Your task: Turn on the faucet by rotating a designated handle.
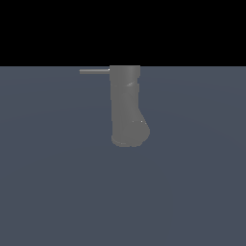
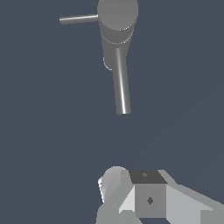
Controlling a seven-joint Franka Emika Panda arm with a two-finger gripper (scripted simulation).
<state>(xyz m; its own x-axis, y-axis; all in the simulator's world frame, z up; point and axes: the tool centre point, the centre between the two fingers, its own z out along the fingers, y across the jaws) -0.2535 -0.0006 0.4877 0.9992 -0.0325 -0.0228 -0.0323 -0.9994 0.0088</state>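
The faucet (image 1: 126, 105) is a matte grey upright cylinder with a wider rounded base, standing on the dark floor mid-scene. Its handle (image 1: 94, 71) is a thin grey rod jutting level from the cylinder's top toward the exterior view's left. The wrist view looks down on the faucet (image 2: 117, 17), with the handle (image 2: 78, 19) off its side and a thicker spout tube (image 2: 122, 83) reaching toward the camera. Pale blocky parts of my gripper (image 2: 131, 194) show at that picture's edge, well apart from the faucet and touching nothing. How its jaws stand is unclear. The exterior view does not show the gripper.
A flat blue-grey floor (image 1: 57, 182) surrounds the faucet. Above the floor's far edge the backdrop (image 1: 123, 29) is black. No other objects show.
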